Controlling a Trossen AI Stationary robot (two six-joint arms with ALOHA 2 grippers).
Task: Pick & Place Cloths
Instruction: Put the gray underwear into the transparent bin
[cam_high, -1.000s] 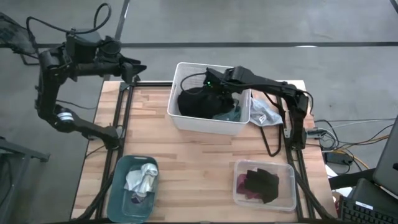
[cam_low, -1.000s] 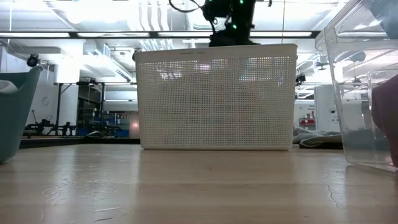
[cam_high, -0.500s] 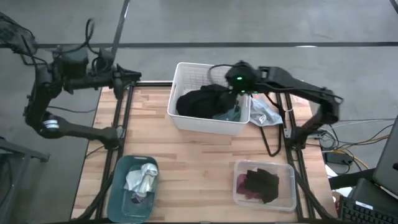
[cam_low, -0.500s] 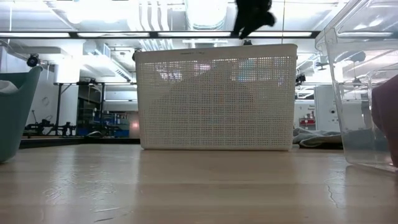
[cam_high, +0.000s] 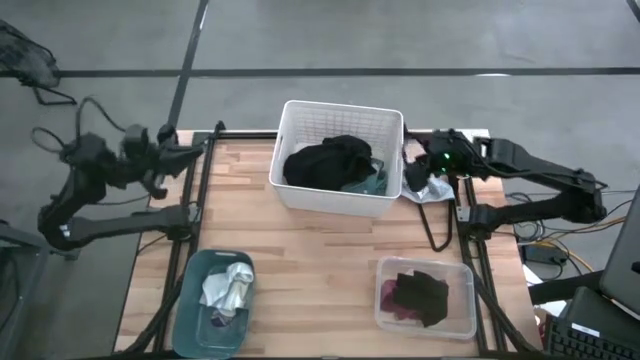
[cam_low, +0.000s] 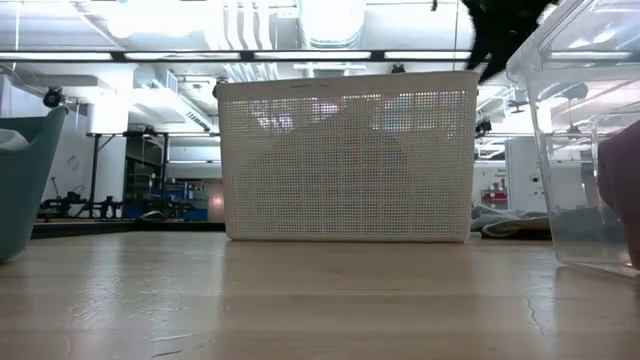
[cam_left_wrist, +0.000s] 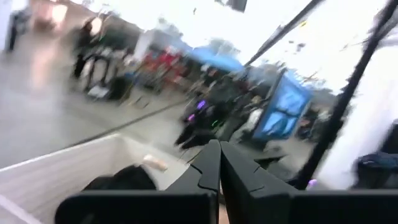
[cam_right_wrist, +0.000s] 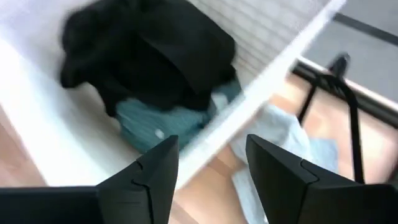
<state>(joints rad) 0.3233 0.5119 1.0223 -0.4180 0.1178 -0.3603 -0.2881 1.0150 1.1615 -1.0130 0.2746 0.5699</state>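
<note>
Right pincer (cam_high: 424, 165) hangs empty with fingers apart by the tabletop's far right corner, beside the white perforated plastic basket (cam_high: 296, 195) holding a black cloth (cam_high: 325, 160); left pincer (cam_left_wrist: 219, 163) is pressed together.

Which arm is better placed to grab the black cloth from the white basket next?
Probably the right: its open hand sits just beside the white basket, near the black cloth; the left hand is off the table's edge.
</note>
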